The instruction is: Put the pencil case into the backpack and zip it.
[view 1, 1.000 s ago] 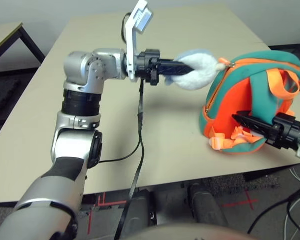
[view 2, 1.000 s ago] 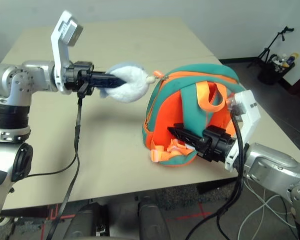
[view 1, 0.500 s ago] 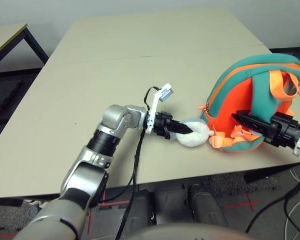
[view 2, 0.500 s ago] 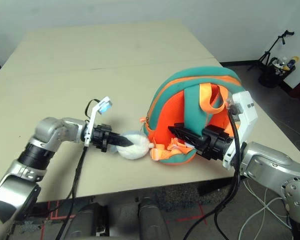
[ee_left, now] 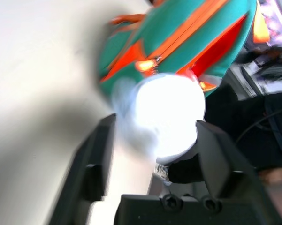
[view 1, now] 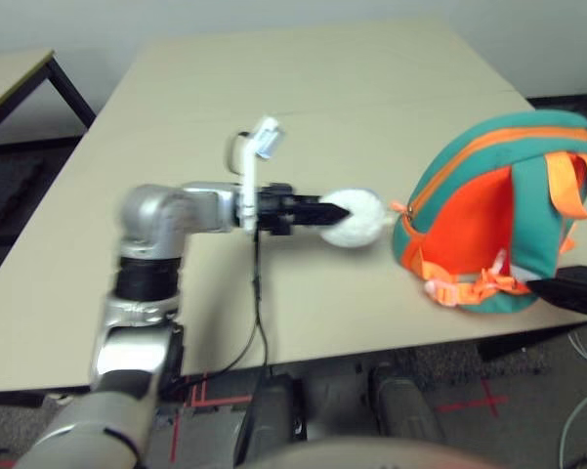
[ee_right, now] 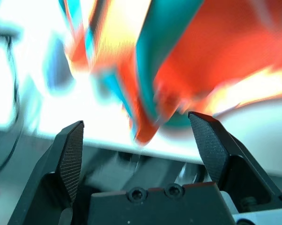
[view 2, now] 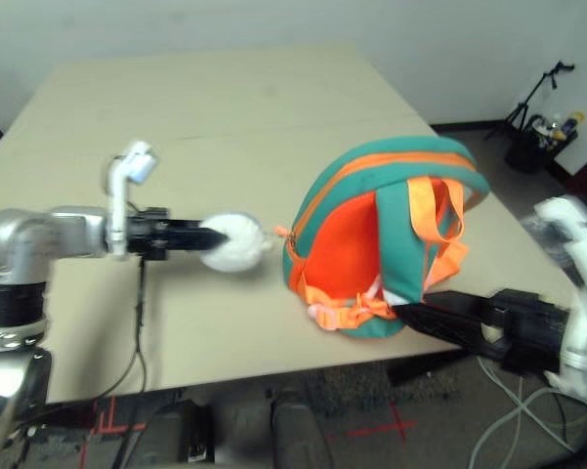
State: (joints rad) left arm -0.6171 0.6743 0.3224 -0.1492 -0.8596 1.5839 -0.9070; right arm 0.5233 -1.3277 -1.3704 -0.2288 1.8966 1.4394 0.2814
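While upright, backpack [view 1: 498, 220] zipped it seems, left gripper [view 1: 334, 211] spread round plush toy [view 1: 355, 216].

table [view 1: 273, 88]: beige | wall [view 2: 225, 20]: pale | tripod [view 2: 527, 98]: black

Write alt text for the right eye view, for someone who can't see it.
A teal and orange backpack stands on a beige table, its white plush toy held between the left gripper's fingers. The right gripper sits low beside the backpack at the table's near edge.
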